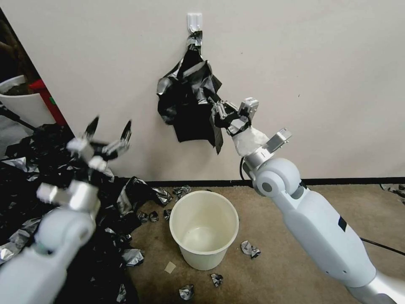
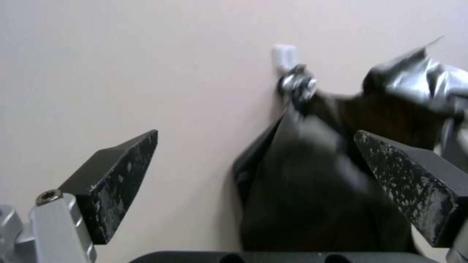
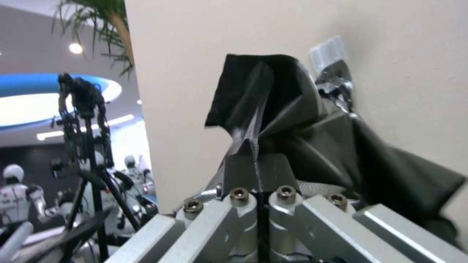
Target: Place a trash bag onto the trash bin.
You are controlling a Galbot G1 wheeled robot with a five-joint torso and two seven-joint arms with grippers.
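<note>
carefully pinching the thin glossy black plastic trash bag (image 1: 190,101) in the right gripper (image 1: 222,115), still hanging from the white wall hook (image 1: 194,21), left gripper (image 1: 109,131) moving spread wide.

Counts: 1 trash bag (image 1: 190,101), black, upper centre, hanging from 1 white wall hook (image 1: 194,21). 1 trash bin (image 1: 204,228), cream, lower centre. 1 heap of black plastic (image 1: 38,190), left side. 1 bigger white tub (image 1: 23,101), upper left. 2 grippers: left gripper (image 1: 109,126), right gripper (image 1: 219,112). Several small crumpled foil scraps on the floor; exact count unclear.
</note>
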